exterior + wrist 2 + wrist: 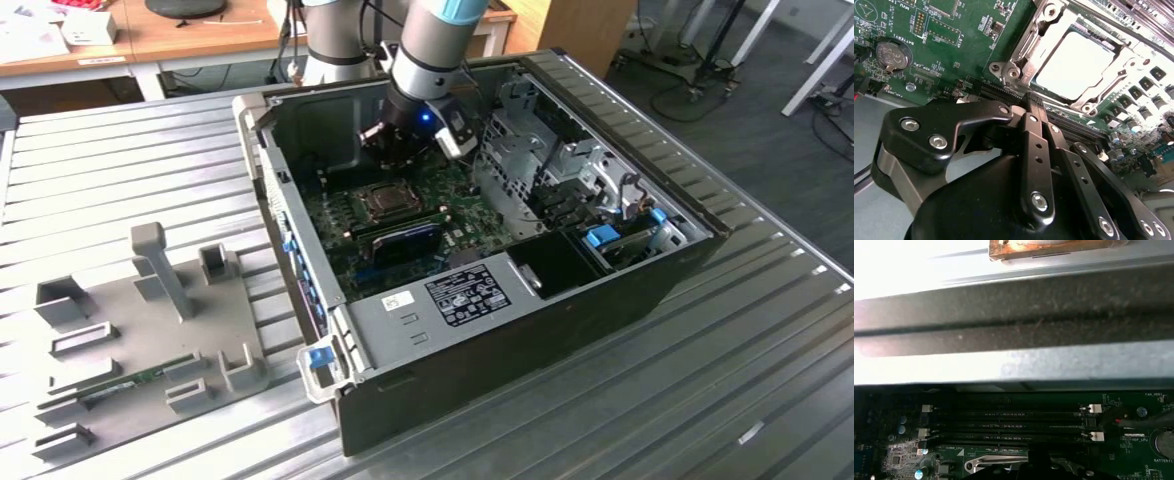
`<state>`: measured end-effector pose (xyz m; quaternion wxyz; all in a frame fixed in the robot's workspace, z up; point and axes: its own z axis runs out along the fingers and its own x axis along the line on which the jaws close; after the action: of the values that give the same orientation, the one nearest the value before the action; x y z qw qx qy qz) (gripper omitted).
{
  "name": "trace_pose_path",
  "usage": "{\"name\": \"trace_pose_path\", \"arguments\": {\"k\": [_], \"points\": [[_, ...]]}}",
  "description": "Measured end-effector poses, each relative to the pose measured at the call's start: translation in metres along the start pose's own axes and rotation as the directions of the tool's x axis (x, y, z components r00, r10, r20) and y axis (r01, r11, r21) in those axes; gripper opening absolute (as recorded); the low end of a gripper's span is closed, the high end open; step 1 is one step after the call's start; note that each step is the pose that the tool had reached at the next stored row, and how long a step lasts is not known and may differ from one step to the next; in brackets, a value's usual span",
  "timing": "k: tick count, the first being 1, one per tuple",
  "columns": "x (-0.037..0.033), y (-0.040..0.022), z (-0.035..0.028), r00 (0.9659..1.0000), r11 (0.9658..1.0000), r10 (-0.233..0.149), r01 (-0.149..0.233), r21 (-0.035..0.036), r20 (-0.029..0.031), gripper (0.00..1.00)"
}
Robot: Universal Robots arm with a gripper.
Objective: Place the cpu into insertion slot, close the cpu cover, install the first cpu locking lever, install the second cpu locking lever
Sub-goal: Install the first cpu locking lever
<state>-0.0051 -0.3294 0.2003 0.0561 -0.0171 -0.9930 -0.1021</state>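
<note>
Looks like a robotics lab or test workshop to me. There's an opened desktop PC case (534, 250) lying on a ribbed metal workbench (120, 170), with a grey fixture plate (147, 330) of part holders at about 8 o'clock from it. Up at 11 o'clock is a wooden desk (200, 35), and at 2 o'clock there's grey floor with stand legs (694, 60).

The cpu (1079, 62) is showing a smooth, pale metal top; the cpu cover (1026, 47) is gleaming as bare silvery metal; the gripper (1035, 102) is looking matt black.
</note>
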Motion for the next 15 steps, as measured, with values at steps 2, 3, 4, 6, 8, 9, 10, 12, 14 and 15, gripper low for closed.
{"name": "trace_pose_path", "arguments": {"k": [2, 3, 4, 6, 8, 9, 10, 12, 14, 15], "points": [[0.0004, 0.0006, -0.0030, 1.0000, 1.0000, 0.000, 0.000, -0.0002, -0.0001, 0.10], [0.0006, 0.0009, -0.0047, 1.0000, 1.0000, 0.000, 0.000, -0.0003, -0.0001, 0.10], [0.0007, 0.0013, -0.0062, 1.0000, 1.0000, 0.000, 0.000, -0.0004, 0.0000, 0.10], [0.0010, 0.0017, -0.0082, 1.0000, 1.0000, 0.000, 0.000, -0.0004, 0.0000, 0.10], [0.0012, 0.0020, -0.0098, 1.0000, 1.0000, 0.000, 0.000, -0.0004, -0.0001, 0.10], [0.0012, 0.0021, -0.0102, 1.0000, 1.0000, 0.000, 0.000, -0.0005, -0.0001, 0.10], [0.0012, 0.0021, -0.0102, 1.0000, 1.0000, 0.000, 0.000, -0.0006, 0.0000, 0.10], [0.0012, 0.0021, -0.0102, 1.0000, 1.0000, 0.000, 0.000, -0.0006, 0.0000, 0.10], [0.0012, 0.0021, -0.0102, 1.0000, 1.0000, 0.000, 0.000, -0.0003, -0.0001, 0.10], [0.0012, 0.0021, -0.0103, 1.0000, 1.0000, 0.000, 0.000, -0.0002, -0.0001, 0.10]]}}
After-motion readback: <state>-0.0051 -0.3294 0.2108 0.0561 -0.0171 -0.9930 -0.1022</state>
